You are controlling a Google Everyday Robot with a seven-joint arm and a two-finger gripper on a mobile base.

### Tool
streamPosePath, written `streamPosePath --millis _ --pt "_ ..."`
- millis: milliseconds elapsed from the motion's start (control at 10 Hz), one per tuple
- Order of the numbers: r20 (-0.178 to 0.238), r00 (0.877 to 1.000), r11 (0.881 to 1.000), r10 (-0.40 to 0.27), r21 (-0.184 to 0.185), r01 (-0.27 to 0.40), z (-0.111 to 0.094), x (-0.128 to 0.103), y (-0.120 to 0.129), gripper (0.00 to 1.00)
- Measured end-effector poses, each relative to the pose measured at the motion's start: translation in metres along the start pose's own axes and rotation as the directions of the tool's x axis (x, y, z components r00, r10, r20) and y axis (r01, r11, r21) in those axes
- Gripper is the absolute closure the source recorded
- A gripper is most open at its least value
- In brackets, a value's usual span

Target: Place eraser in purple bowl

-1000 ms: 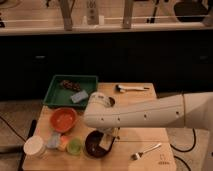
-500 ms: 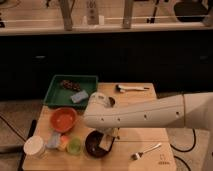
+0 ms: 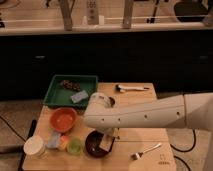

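Eraser [image 3: 105, 144] sits inside the purple bowl [image 3: 92, 148] under the gripper [image 3: 109, 136]; whether it is gripped cannot be told. Lifting away could tip the bowl.

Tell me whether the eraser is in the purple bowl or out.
In: the eraser sits inside the purple bowl, tilted against its right side. The gripper hangs right above it.

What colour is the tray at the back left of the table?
Green tray, seen in the camera view; the gripper is over the purple bowl.
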Motion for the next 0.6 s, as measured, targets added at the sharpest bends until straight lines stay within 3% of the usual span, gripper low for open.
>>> streamPosePath --millis 600 --pt "0.006 1.000 0.999 -0.029 0.012 0.029 -0.0001 -0.0015 -0.0018 0.89"
